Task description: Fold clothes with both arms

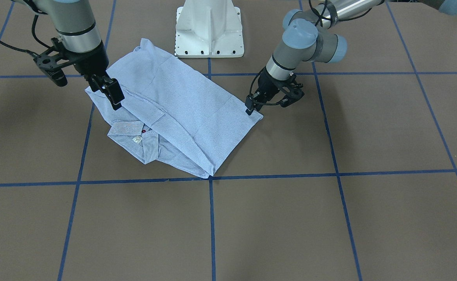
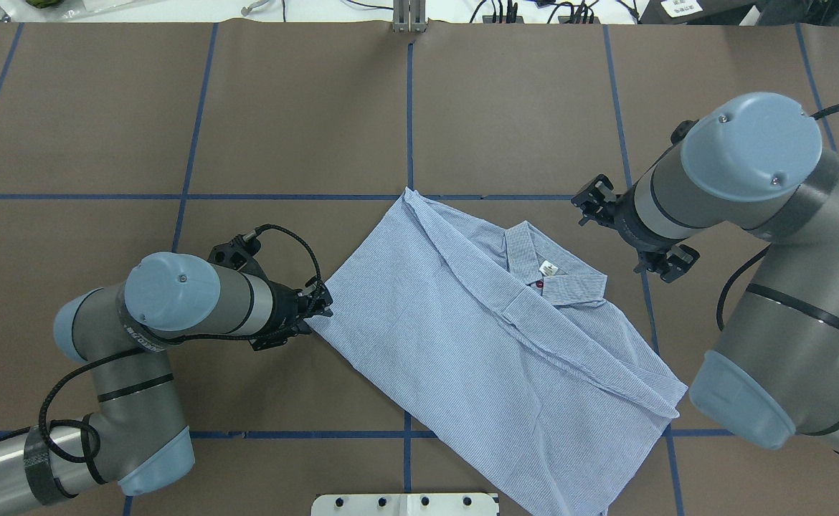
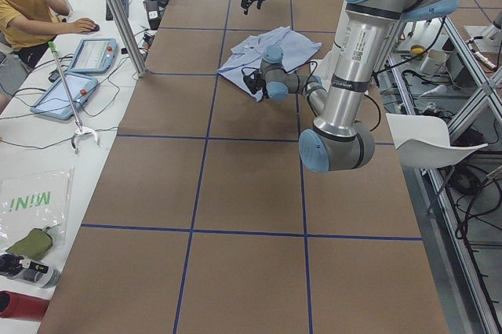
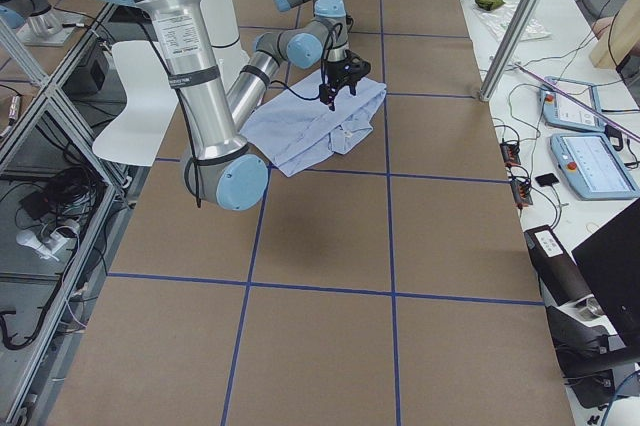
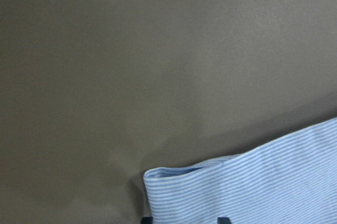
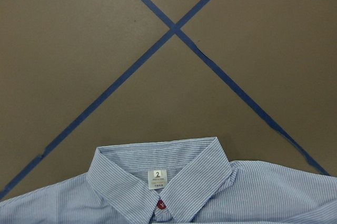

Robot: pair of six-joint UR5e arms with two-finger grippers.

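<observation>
1. Left gripper (image 2: 321,307): low at the shirt's hem corner, jaws parted astride the doubled edge, nothing pinched. Risk, as I judge it: a shallow close catches only one layer, and the fold falls open on the lift.
2. Shirt (image 2: 477,344): flat on the table (image 2: 104,129), lying diagonally, partly folded, collar (image 2: 556,276) facing up. Risk: unequal pulls from the two sides would skew or drag it.
3. Right gripper (image 1: 109,91): above the shoulder beside the collar; I read its fingers as apart and empty. Risk: coming down here, it snags the collar flap.
</observation>
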